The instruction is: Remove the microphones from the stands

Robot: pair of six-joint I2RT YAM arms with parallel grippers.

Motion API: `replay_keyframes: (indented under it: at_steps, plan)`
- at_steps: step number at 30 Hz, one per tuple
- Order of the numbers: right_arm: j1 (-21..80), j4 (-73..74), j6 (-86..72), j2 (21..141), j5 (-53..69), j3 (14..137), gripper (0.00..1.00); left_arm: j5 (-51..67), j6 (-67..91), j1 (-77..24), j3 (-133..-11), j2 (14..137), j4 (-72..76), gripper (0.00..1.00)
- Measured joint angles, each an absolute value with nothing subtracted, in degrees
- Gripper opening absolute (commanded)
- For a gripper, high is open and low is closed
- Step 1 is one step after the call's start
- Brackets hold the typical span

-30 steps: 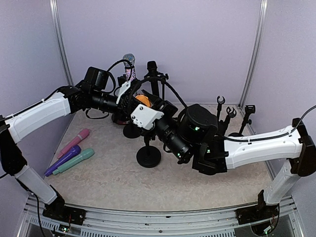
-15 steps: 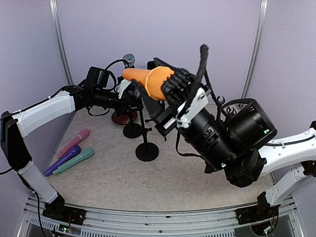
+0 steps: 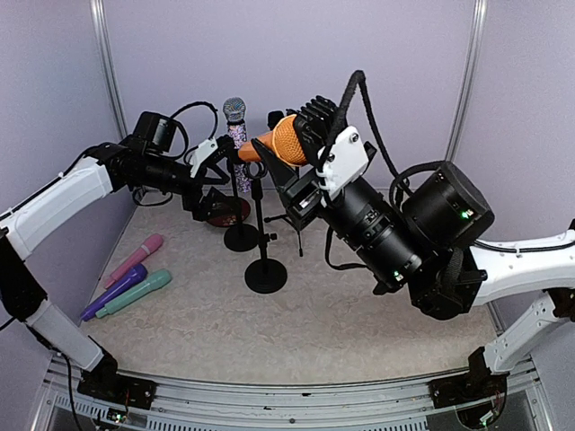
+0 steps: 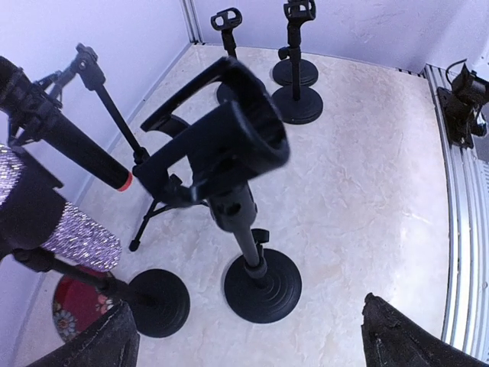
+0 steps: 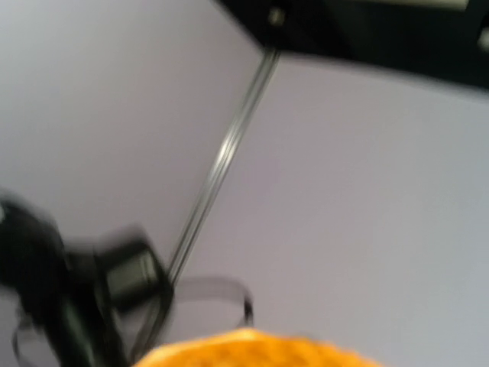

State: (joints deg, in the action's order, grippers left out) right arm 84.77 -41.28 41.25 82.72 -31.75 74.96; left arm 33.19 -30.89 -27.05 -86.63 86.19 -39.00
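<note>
Found orange microphone (image 3: 286, 141) gripped at its head end between the right fingers (image 3: 316, 115), high above the counter (image 3: 296, 350) and apart from every stand. Noted head nearest the fingers, handle pointing out toward the left arm, roughly level.

Recorded on appearance: orange all over, rounded mesh-patterned head, smooth handle tapering to a narrower tip. Seen in the right wrist view only as a blurred orange edge along the bottom. Cannot confirm exact contact points from there; probably on the sides of the head.

Found left fingers (image 4: 399, 341) spread wide, holding nothing, facing a black stand (image 4: 246, 245) close ahead. Noted empty clip (image 4: 237, 130) on top of that stand, round base flat on the counter, pole upright.

Logged next to it a glitter-covered microphone (image 3: 234, 110) with silver head, upright in its own stand, and a black microphone (image 4: 72, 141) beside that. Logged also a pink microphone (image 3: 137, 258), a purple microphone (image 3: 114, 293) and a teal microphone (image 3: 137, 293), lying side by side on the counter's left part, well apart from both sets of fingers.
</note>
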Motion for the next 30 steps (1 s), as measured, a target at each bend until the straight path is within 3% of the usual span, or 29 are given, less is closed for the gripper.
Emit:
replay_keyframes:
  at_steps: [7,20,24,27,30]
  plan:
    - [77.1,-27.3,20.8,87.4,-24.8,80.0,0.0,35.7,-41.2,-24.8,-87.2,74.0,-49.4,0.96]
    - [72.2,-21.7,-0.2,102.1,-4.9,88.9,0.0,39.1,-48.2,-24.9,-85.2,69.8,-60.2,0.67]
    - [71.5,-22.2,-2.7,103.3,-2.1,90.3,0.0,39.0,-48.3,-25.2,-84.6,70.0,-60.5,0.63]
    - [71.2,-22.4,-3.7,104.0,-1.0,91.0,0.0,39.2,-48.4,-25.3,-84.1,70.2,-60.8,0.49]
    - [70.7,-22.7,-4.5,104.7,-0.4,91.5,0.32,39.4,-48.4,-25.5,-84.0,70.4,-61.4,0.26]
